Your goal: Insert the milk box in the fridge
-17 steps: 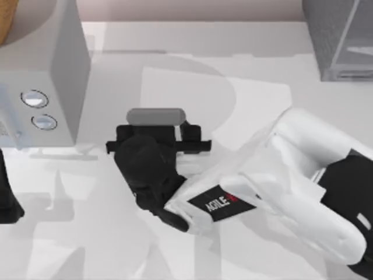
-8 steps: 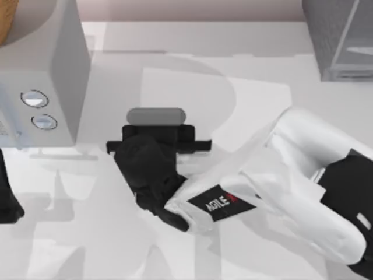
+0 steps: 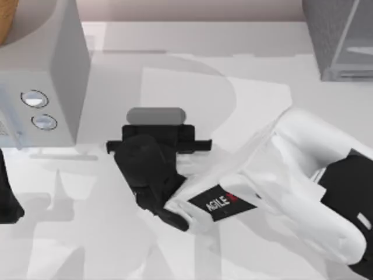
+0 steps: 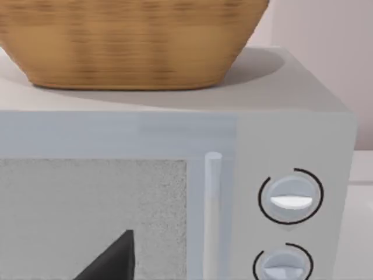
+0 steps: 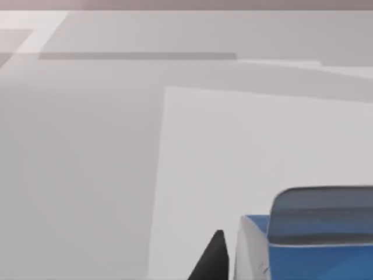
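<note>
1. The right pincer (image 3: 156,129) is over the middle of the counter (image 3: 250,70), reaching in from the lower right on its white AgileX arm (image 3: 280,181). Its black body hides the fingers from above, so how far open it is cannot be told.
2. The milk box (image 3: 155,115) is just beyond the pincer, on the side away from the arm; from above its grey top edge shows touching the pincer's black front. In the right wrist view the milk box (image 5: 317,239) is close up, blue with a grey top, and one dark fingertip (image 5: 211,259) stands just beside its pale edge. Whether the pincer has hold of it cannot be told.
3. The fridge (image 3: 341,38), dark grey and speckled, is well away from the milk box, at the far right corner of the counter.
4. The light grey box with two round dials (image 3: 41,76) stands to the left of the milk box, with a woven basket (image 4: 128,41) on top of it.
5. The left arm (image 3: 7,198) is parked left of the milk box, below that box with the dials.
</note>
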You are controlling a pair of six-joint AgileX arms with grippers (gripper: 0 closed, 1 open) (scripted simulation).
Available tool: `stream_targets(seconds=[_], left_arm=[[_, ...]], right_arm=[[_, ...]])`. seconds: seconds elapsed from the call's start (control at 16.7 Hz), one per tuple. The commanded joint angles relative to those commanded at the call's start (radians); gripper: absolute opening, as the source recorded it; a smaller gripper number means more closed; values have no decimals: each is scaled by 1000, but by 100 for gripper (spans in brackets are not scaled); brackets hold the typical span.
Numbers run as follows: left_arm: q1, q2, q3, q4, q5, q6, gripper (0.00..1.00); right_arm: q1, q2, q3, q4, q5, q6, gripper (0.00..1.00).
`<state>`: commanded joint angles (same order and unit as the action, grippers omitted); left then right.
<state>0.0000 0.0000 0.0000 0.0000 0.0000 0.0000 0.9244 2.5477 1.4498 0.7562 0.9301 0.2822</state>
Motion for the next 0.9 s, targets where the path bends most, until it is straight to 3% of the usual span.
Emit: stream_targets(seconds=[0.54, 0.9], left_arm=[[0, 0, 0, 0, 0, 0, 100], [0, 0, 0, 0, 0, 0, 100]], right_arm=[[0, -298, 56, -369, -5, 4, 0], [0, -346, 66, -417, -4, 6, 0]])
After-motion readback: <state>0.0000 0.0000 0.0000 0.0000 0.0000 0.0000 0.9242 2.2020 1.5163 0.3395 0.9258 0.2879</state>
